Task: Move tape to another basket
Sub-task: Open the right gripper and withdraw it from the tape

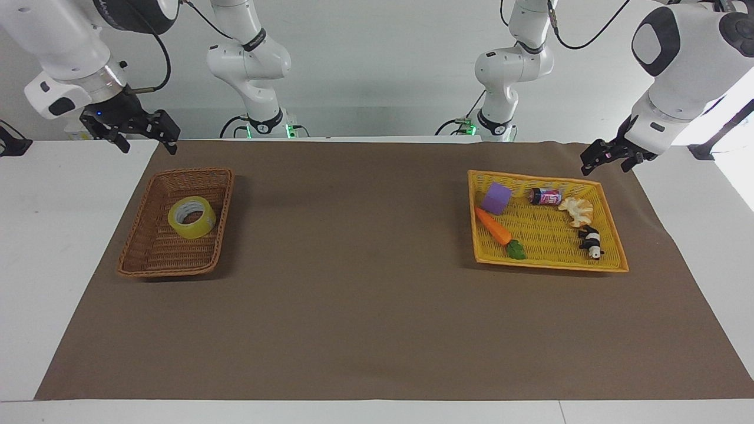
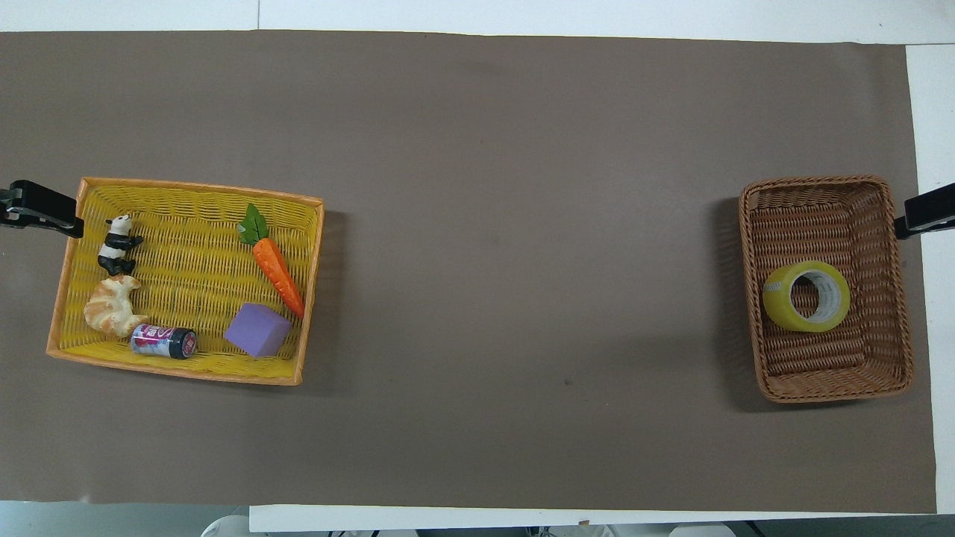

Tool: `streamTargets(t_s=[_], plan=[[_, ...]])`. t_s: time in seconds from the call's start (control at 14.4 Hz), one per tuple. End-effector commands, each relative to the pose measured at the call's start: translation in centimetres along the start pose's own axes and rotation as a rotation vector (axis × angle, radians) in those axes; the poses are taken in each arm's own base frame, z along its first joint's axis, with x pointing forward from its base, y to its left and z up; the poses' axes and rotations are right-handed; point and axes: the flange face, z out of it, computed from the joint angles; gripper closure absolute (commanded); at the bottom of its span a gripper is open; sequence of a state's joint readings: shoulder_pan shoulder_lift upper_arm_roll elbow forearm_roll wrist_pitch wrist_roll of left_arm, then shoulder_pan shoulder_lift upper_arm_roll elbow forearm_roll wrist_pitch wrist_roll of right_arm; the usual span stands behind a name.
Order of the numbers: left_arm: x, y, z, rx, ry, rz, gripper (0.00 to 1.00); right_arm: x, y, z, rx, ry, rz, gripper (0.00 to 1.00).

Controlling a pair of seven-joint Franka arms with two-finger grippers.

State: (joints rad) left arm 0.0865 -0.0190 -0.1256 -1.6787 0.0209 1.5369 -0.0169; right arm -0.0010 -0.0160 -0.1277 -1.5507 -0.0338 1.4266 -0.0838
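The tape [image 1: 191,217], a yellow roll with a whitish core, lies in the brown wicker basket [image 1: 136,247] at the right arm's end of the table. It also shows in the overhead view [image 2: 806,296], in the basket [image 2: 821,181]. My right gripper [image 1: 147,143] is open and empty. It hangs in the air over the table edge by the corner of the basket nearest the robots. One of its fingers [image 2: 925,212] shows in the overhead view. My left gripper [image 1: 608,160] is open and empty and waits over the mat by the yellow basket [image 1: 612,266].
The yellow basket [image 2: 313,291] at the left arm's end holds a toy panda [image 2: 117,245], a croissant [image 2: 110,316], a small can [image 2: 163,341], a purple cube [image 2: 257,330] and a toy carrot [image 2: 274,262]. The brown mat [image 1: 365,282] covers the table between the two baskets.
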Motion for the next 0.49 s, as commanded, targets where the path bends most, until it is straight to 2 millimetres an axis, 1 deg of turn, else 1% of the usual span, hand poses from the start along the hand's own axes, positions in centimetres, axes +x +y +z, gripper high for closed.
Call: streamTargets(t_s=[0.0,0.14,0.21,0.42], plan=[[-0.46,-0.25,-0.2,0.022,-0.007,0.001,0.01,0.05,-0.06,-0.37,-0.01,-0.009,-0.001,0.0],[-0.46,-0.25,-0.2,0.022,-0.007,0.001,0.01,-0.08,-0.06,-0.18,-0.009,-0.014,-0.002,0.0],[-0.46,-0.25,-0.2,0.022,-0.007,0.001,0.01,-0.15,-0.06,0.23,-0.008,-0.023,-0.002,0.0],[-0.46,-0.25,-0.2,0.022,-0.007,0.001,0.01,-0.18,0.02,0.25,-0.007,-0.025,-0.004,0.0]])
